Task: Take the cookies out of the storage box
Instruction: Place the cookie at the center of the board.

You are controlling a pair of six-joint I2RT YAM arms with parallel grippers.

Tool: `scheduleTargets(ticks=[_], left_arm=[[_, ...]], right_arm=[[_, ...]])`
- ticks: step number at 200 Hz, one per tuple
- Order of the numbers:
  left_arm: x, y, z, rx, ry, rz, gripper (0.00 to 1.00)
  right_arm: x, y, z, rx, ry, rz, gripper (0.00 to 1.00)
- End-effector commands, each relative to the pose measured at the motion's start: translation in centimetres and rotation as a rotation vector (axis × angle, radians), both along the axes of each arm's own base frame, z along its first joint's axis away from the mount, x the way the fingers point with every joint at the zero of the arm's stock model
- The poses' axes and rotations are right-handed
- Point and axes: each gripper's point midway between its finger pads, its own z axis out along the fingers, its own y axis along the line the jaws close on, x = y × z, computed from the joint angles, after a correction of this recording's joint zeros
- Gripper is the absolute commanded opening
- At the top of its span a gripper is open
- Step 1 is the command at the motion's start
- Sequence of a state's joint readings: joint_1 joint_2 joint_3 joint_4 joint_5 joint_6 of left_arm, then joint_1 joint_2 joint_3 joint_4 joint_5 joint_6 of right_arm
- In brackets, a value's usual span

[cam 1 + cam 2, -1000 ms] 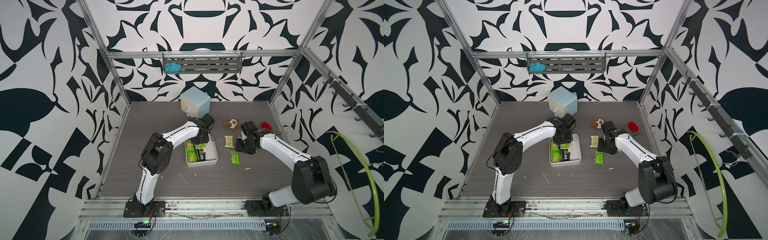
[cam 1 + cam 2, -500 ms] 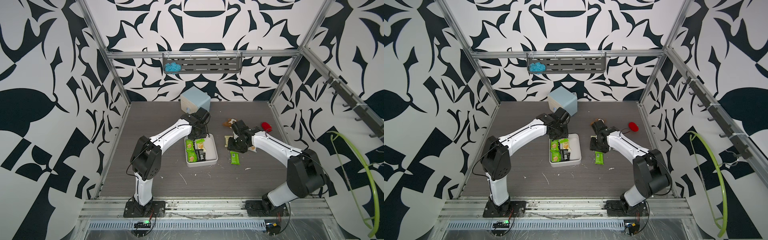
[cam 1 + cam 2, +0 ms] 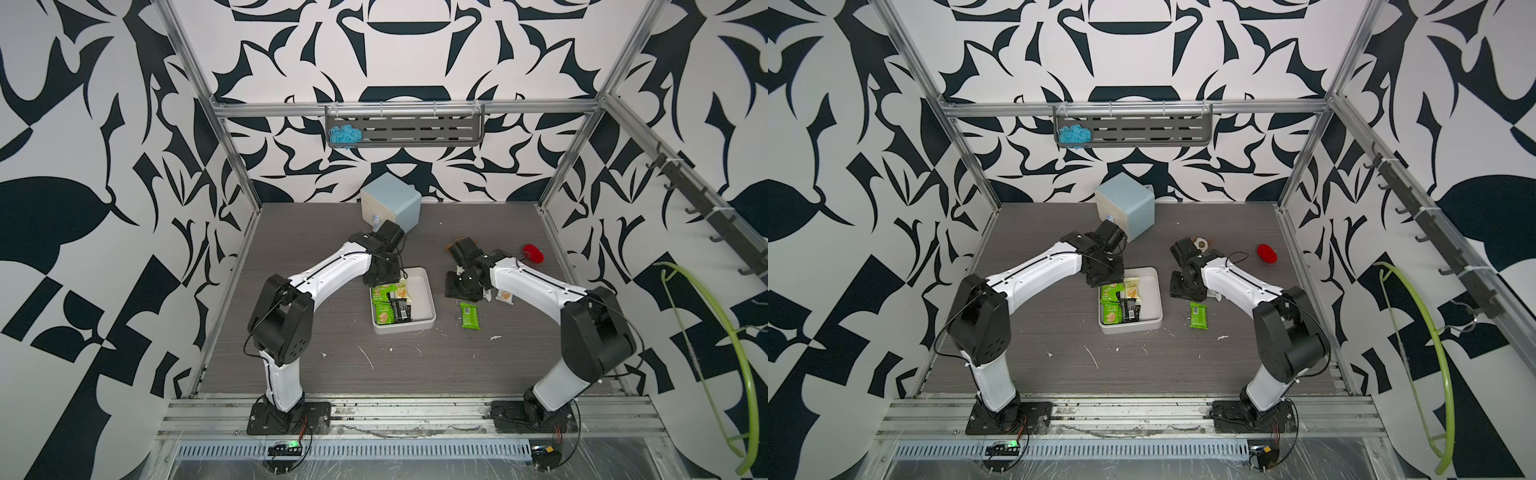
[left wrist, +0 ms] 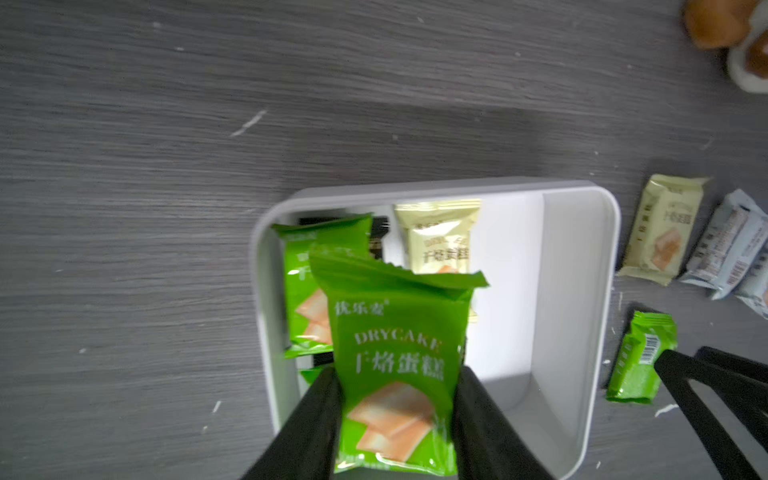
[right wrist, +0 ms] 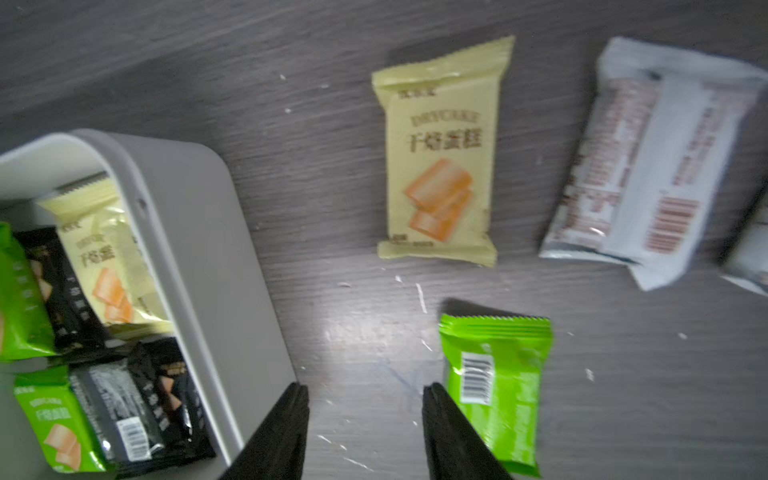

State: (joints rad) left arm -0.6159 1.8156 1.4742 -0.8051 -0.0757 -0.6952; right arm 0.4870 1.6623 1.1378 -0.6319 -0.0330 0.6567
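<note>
The off-white storage box (image 3: 423,291) (image 3: 1151,291) sits mid-table with several cookies in it: green (image 3: 382,316), black (image 3: 400,311) and pale yellow (image 3: 401,292). My left gripper (image 4: 397,374) hangs over the box's far-left corner (image 3: 380,280), shut on a green cookie packet (image 4: 395,353) lifted above the others. My right gripper (image 5: 365,390) (image 3: 461,291) is open and empty, low over bare table between the box wall (image 5: 199,249) and a green packet (image 5: 494,386) (image 3: 470,316). Pale yellow (image 5: 440,153) and white (image 5: 648,158) packets lie on the table beyond it.
A light-blue cube cabinet (image 3: 390,203) stands at the back, close behind my left wrist. A brown-white plush toy (image 3: 1200,242) is partly hidden behind my right wrist. A red object (image 3: 533,253) lies at the back right. White scuffs mark the near table.
My left wrist has risen a little and shifted slightly left, staying over the box's far side. My right gripper has moved left, closer to the box's right wall.
</note>
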Motion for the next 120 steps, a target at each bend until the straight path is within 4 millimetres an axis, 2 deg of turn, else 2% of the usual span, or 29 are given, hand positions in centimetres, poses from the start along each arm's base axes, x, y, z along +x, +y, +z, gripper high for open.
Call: scheduleTargets(ticks=[1,15,60,97,120], left_arm=[[0.8,4.6,0.9,0.02,-0.015,0.053,0.48],[1.3,7.1,0.7,0.037,-0.014,0.083,0.48],[4.0,12.2,-1.4,0.07,-0.02,0.134,0.48],[6.3,13.9,-3.3,0.08,-0.013,0.15,0.48],[7.3,14.1,-4.7,0.086,0.01,0.143,0.48]], right_arm=[[1.9,1.8,1.5,0.086,-0.075,-0.05,0.5],[2.8,2.4,1.9,0.111,-0.097,-0.069,0.5],[5.0,3.1,1.6,0.093,-0.096,-0.09,0.5],[5.7,3.3,1.3,0.081,-0.096,-0.102,0.49],[5.8,3.2,1.2,0.074,-0.093,-0.104,0.49]])
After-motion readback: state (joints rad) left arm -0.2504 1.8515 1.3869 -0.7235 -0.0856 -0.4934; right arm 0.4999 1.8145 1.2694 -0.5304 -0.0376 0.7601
